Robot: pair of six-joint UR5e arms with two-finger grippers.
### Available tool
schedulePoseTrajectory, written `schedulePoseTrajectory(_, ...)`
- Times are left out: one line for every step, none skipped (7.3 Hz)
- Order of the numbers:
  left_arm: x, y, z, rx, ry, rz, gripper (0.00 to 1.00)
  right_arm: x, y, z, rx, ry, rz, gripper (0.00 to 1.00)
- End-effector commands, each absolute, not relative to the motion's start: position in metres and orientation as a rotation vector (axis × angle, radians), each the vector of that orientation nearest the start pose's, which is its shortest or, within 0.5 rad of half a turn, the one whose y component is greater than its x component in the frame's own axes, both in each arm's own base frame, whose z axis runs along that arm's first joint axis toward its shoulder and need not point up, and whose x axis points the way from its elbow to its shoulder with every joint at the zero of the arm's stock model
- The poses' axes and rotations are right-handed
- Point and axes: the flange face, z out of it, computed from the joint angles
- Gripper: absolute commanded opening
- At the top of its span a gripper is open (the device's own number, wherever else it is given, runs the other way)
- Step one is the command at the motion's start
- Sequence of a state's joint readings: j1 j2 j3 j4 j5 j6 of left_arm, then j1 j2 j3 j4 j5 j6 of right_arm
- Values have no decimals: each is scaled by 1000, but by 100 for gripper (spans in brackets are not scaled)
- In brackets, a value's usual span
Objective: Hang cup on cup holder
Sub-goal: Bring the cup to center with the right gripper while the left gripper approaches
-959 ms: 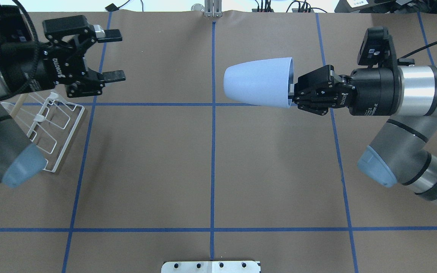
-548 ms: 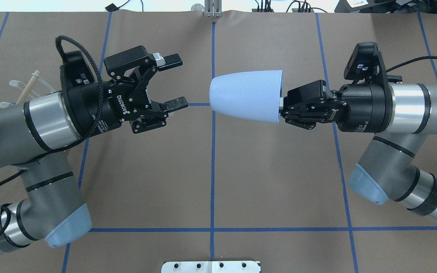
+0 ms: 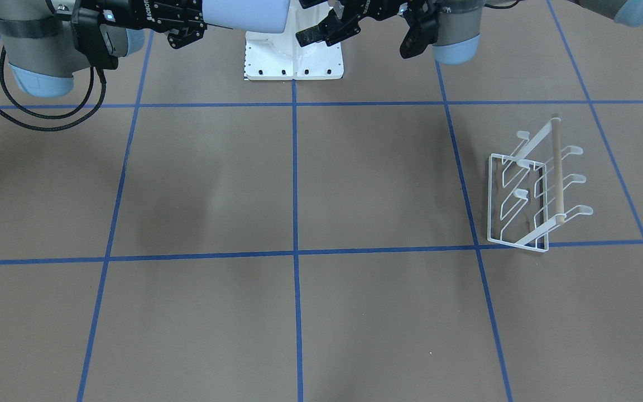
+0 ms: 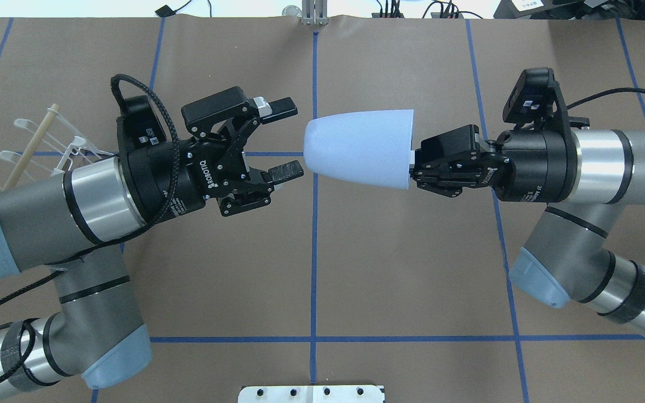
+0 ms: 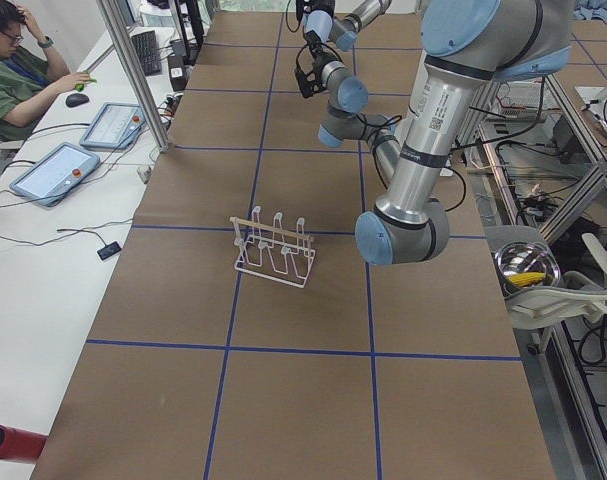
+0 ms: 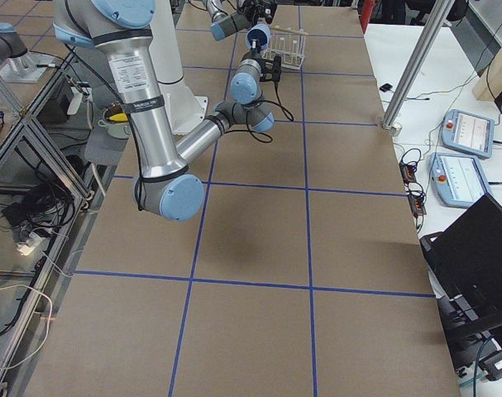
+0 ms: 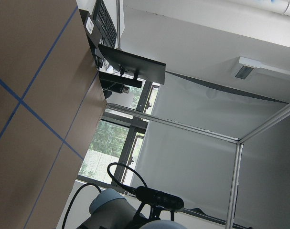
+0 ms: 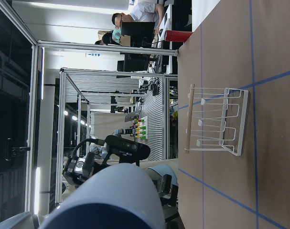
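While the right tool (image 4: 412, 163) grips it, the cup (image 4: 359, 146) lies horizontal.

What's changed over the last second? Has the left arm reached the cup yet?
The left gripper swung in from beside the cup holder toward the table's centre; its fingertips now sit just short of the closed end of the cup. The right gripper carried the cup a little toward it. Unchanged: right gripper shut on the rim, cup horizontal, left gripper open, cup holder apparently unmoved.
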State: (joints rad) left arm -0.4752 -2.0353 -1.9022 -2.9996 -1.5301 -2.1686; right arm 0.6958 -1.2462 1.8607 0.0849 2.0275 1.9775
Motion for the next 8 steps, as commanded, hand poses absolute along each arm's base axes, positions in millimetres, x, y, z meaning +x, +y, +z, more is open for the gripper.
schedulePoseTrajectory(369,-339,119,-131,2302,-612,98,-302,-358,205,63,-2188,87,0)
schedulePoseTrajectory(371,-337,119,-144,2302,-611,98,-305,-357,206,57,-2188,86,0)
schedulePoseTrajectory(372,-337,119,-142,2302,-610,98,-307,-355,205,52,-2189,83,0)
schedulePoseTrajectory(374,-335,118,-149,2301,-607,98,-310,-353,205,44,-2189,78,0)
schedulePoseTrajectory(377,-333,116,-154,2303,-602,98,-311,-353,205,41,-2190,78,0)
schedulePoseTrajectory(381,-330,116,-166,2299,-597,97,-313,-351,204,41,-2196,87,0)
schedulePoseTrajectory(381,-328,116,-170,2300,-595,97,-315,-350,204,41,-2202,98,0)
schedulePoseTrajectory(384,-325,116,-179,2298,-589,97,-317,-349,204,40,-2203,99,0)
